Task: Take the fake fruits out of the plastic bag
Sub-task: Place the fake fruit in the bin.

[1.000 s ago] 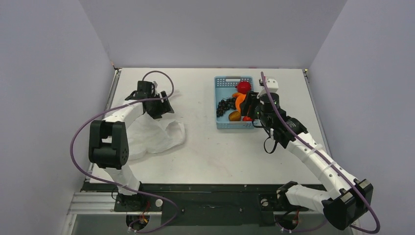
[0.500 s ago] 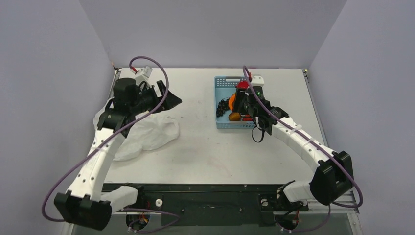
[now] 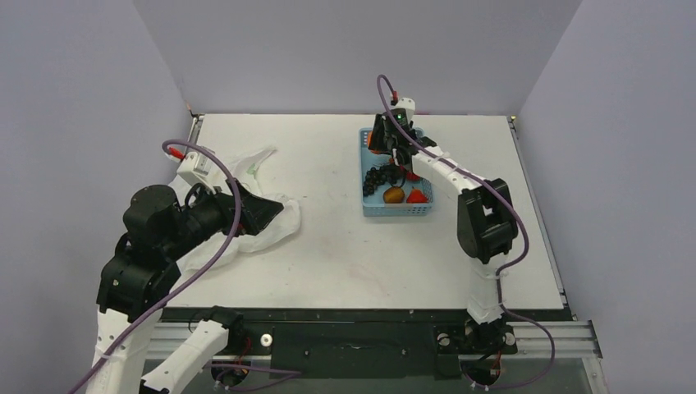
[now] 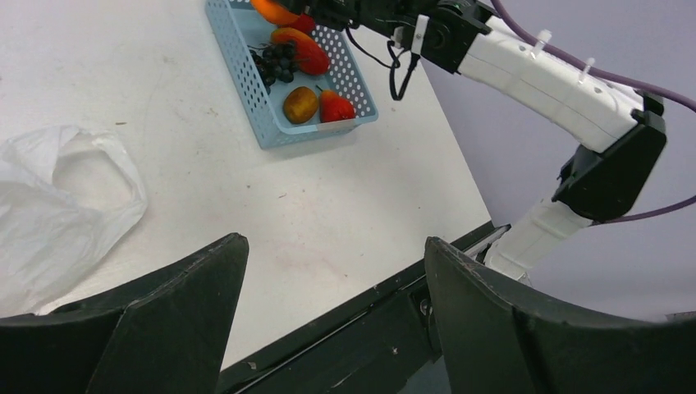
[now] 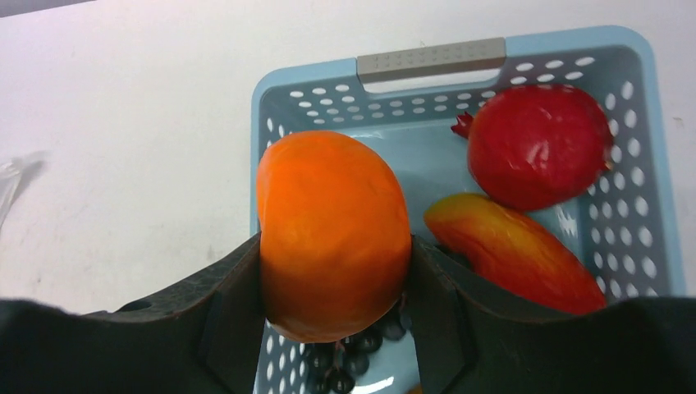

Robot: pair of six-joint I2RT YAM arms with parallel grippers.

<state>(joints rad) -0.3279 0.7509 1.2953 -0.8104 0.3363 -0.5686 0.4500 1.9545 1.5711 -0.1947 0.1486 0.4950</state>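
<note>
My right gripper (image 5: 332,246) is shut on the round orange (image 5: 332,234) and holds it over the far left part of the light blue basket (image 5: 427,59). It shows in the top view (image 3: 384,141) at the basket's far end. The dark grape bunch (image 5: 361,353) lies below the orange. The brown kiwi (image 4: 301,103) and a small red fruit (image 4: 336,107) lie at the basket's near end. The white plastic bag (image 3: 277,228) lies crumpled at the left, and no fruit shows in it. My left gripper (image 3: 271,213) is open and empty, raised above the bag's near edge.
A larger round red fruit (image 5: 538,148) and a red-orange mango (image 5: 513,250) lie in the basket beside the orange. The basket (image 3: 394,210) stands at the back, right of centre. The table's near edge (image 4: 345,304) runs across the lower part of my left wrist view.
My right gripper carried the orange from the basket's near-right part to its far left end. My left arm drew back from the bag's far side, rose and swung toward the near left.
</note>
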